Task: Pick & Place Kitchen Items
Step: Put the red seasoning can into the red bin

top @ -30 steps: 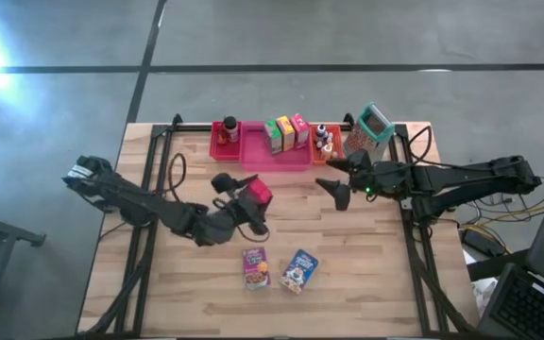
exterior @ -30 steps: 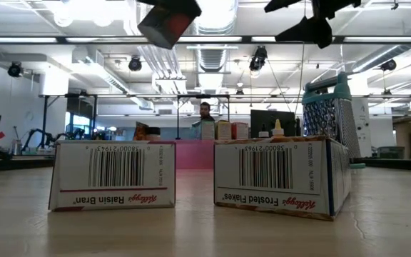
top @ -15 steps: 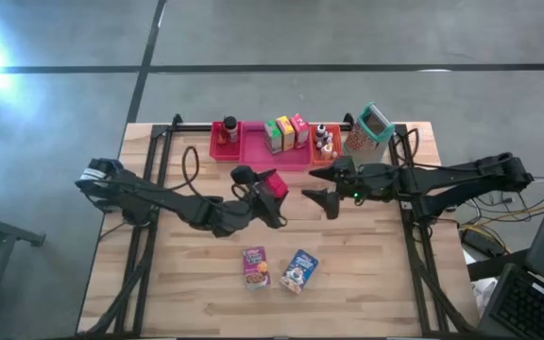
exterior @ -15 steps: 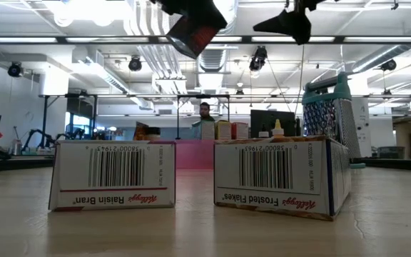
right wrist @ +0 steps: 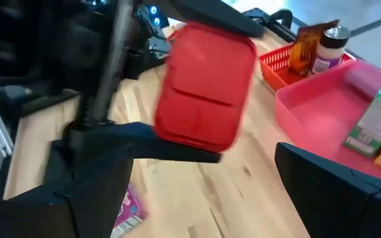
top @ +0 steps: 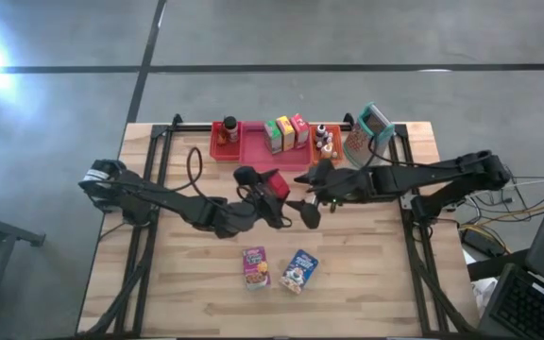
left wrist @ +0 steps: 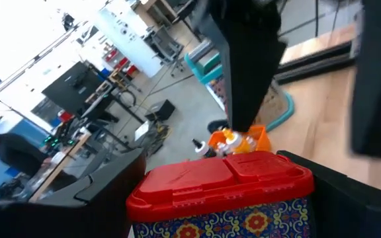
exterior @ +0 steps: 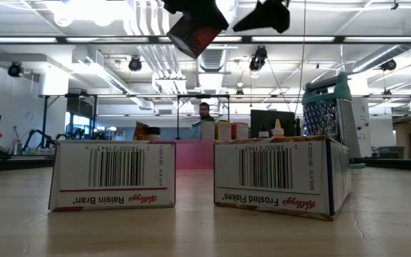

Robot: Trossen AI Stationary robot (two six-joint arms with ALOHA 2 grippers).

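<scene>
One red box clenched in left gripper, frame centre, apparently mid-handover; right gripper spread, close beside it.

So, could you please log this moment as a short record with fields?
left gripper: jaws shut on the red box, held above the table
right gripper: jaws open, close beside the red box, not gripping it
pink bin: far edge, three boxes upright inside
red bin: jar inside
orange bin: small bottles
grater: far right corner
near edge: Raisin Bran box, Frosted Flakes box, lying flat
</scene>
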